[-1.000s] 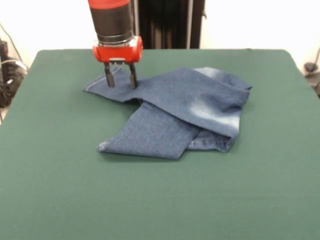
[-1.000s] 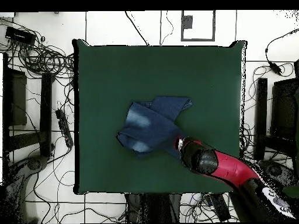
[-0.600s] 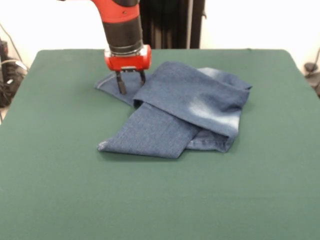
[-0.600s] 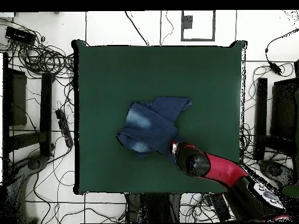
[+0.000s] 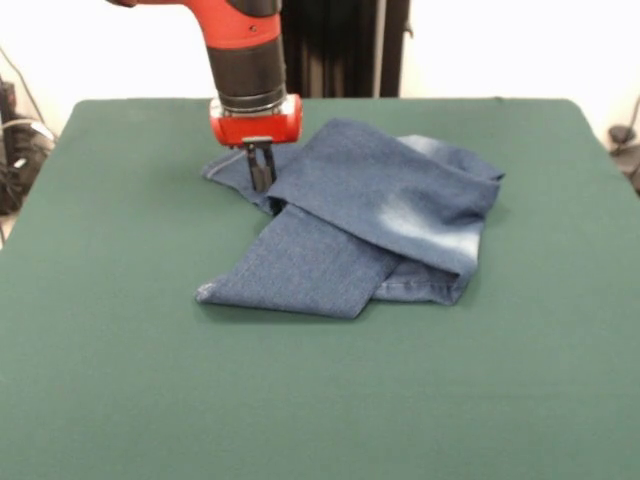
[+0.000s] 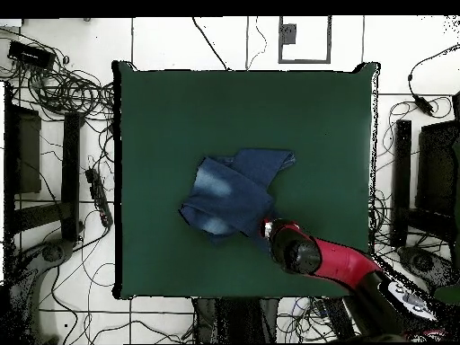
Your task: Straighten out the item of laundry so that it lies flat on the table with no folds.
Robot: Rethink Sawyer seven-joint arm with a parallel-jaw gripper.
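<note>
The item of laundry (image 5: pixel 370 215), a small pair of blue denim jeans with a pale faded patch, lies crumpled and folded over itself near the middle of the green table (image 5: pixel 120 380). One leg runs toward the front left, and the other is doubled over toward the far left. My gripper (image 5: pixel 260 178) comes straight down on that far-left leg end, its fingers shut on the denim edge. In the overhead view the jeans (image 6: pixel 232 193) sit mid-table, and the arm's red and black wrist (image 6: pixel 292 250) covers the gripper at the cloth's lower right corner.
Green cloth surrounds the jeans on every side out to the table edges (image 6: pixel 121 180). Cables and black stands (image 6: pixel 67 171) lie on the floor around the table. A dark post (image 5: pixel 340 45) stands behind the far edge.
The gripper shifted slightly to the right over the far-left leg end and its fingers closed from wide apart to pinched on the denim. That leg end has bunched inward.
</note>
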